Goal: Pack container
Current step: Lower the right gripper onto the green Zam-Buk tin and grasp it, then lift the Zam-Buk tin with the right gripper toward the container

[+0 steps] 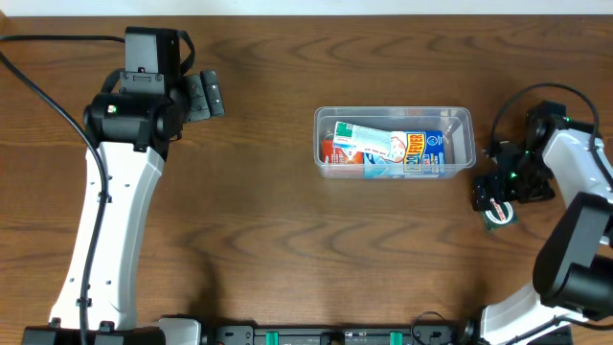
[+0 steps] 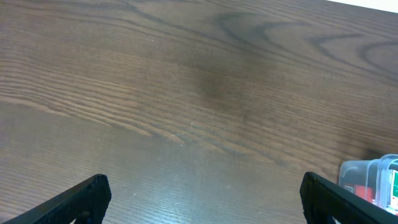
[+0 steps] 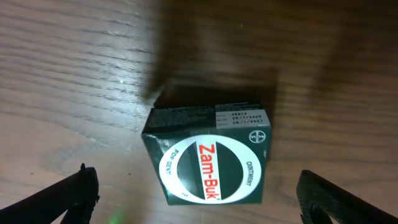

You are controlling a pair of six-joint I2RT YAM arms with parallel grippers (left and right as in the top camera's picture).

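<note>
Overhead: the clear container (image 1: 395,110) sits right of centre on the wooden table (image 1: 268,211), holding a blue carton (image 1: 426,151) with orange lettering too small to read and a white-and-green carton (image 1: 369,142). The left gripper (image 1: 204,96) hangs far left; the right gripper (image 1: 495,203) is just right of the container.

Left wrist: fingertips (image 2: 87,199) spread wide over bare wood, with a corner of the container at the right edge.

Right wrist: wide-spread fingertips (image 3: 84,186) flank, without touching, a dark green box (image 3: 211,163) reading "Zam-Buk" and "OINTMENT".
</note>
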